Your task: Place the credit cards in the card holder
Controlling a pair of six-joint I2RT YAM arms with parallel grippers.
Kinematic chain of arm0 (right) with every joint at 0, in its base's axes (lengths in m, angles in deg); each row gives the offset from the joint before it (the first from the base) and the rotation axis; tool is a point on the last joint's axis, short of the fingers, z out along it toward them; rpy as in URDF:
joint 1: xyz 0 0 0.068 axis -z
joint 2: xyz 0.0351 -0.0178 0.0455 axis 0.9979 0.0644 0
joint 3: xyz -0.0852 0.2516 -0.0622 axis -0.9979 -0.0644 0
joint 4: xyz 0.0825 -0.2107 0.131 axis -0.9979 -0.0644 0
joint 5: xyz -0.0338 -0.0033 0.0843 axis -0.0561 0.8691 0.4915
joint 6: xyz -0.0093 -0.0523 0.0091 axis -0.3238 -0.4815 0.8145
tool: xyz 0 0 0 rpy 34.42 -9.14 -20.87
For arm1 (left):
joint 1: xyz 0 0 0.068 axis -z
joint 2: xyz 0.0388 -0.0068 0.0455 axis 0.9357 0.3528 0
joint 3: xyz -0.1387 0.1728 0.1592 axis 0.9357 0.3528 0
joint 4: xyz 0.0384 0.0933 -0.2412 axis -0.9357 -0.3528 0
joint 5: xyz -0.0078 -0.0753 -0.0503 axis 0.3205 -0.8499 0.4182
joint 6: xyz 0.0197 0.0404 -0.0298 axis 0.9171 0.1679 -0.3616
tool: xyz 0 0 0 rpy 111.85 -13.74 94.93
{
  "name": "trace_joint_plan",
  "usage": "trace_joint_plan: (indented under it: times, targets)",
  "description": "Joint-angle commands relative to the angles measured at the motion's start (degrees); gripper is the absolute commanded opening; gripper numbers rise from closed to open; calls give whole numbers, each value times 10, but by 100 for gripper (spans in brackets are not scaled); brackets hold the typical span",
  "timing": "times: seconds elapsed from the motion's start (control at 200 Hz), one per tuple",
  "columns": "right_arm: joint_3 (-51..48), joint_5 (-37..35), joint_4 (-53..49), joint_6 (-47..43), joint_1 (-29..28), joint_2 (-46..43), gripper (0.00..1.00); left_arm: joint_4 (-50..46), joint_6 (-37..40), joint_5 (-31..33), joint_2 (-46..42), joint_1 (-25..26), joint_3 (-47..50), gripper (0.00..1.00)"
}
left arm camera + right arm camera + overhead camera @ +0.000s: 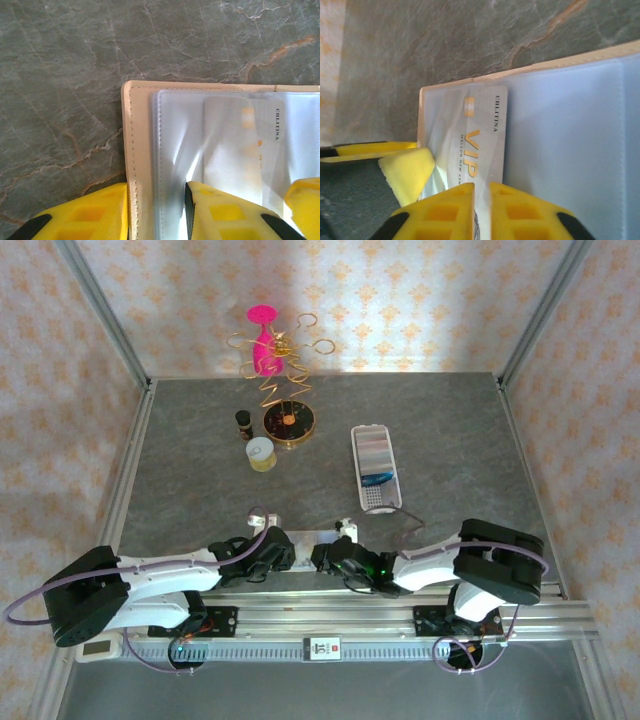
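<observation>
Grey veined stone table (200, 450) runs under everything, with patterned wallpaper behind it. At the lower middle of the top view both my grippers meet over a beige wallet (131, 165) lying open near the front edge. My right gripper (482, 212) holds its fingers narrow on the near edge of a pale card (485, 130) marked VIP, at the wallet's left end in the right wrist view. Whether I pinch bare plastic or the clear sleeve (175, 145) over it, I cannot tell. My left gripper (156, 202) stands part open and grips nothing, one finger just beside the wallet's stitched border, the other on the sleeve. A white basket lies well apart, up and right of the wallet in the top view, with things (376, 462) already in it. I judge this card light, stiff and slick, thin enough to slip or flex. Its short edge, pinched flat while the wallet is pinned down, looks the place to take it.
</observation>
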Motion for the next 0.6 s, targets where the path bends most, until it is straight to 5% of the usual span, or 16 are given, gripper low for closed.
trace_joint_plan:
  times: [0.0, 0.385, 0.596]
  targets:
    - [31, -11, -31, -20, -3, 26, 7, -14, -8, -23, 0, 2, 17, 32]
    - [58, 23, 16, -55, -3, 51, 2, 17, -23, -35, -19, 2, 42, 35]
    - [54, -32, -66, -59, -3, 6, 0, 19, -23, -31, -24, 2, 47, 35]
